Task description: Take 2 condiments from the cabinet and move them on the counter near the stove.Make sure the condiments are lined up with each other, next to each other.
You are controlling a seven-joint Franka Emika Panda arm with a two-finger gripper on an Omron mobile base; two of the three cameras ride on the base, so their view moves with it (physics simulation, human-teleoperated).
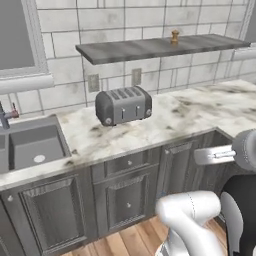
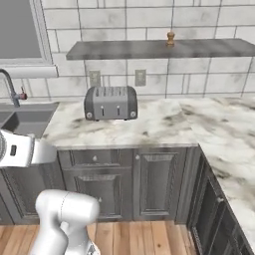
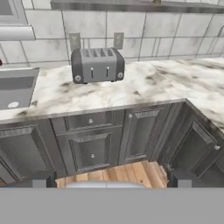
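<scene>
A brown wooden knob-topped shaker [image 1: 175, 36] [image 2: 170, 38], one of the condiments, stands upright on the cabinet, a long grey stone-look wall shelf [image 1: 150, 48] [image 2: 139, 49]. In the hand view only its base [image 3: 156, 1] peeks in at the top edge, above the shelf [image 3: 131, 5]. Below lies the marble counter [image 1: 195, 112] [image 2: 164, 124] [image 3: 144, 85]. My gripper [image 3: 109, 181] hangs low in front of the lower cabinets, far from the shelf, open, its two dark fingertips [image 3: 38, 179] wide apart with nothing between them. The stove is out of view.
A grey four-slot toaster [image 1: 123, 105] [image 2: 110, 102] [image 3: 97, 64] stands on the counter below the shelf's left part. A sink [image 1: 32, 145] with a faucet [image 2: 10, 87] lies to the left. The counter turns a corner at the right. Two wall outlets [image 2: 140, 77] sit behind the toaster.
</scene>
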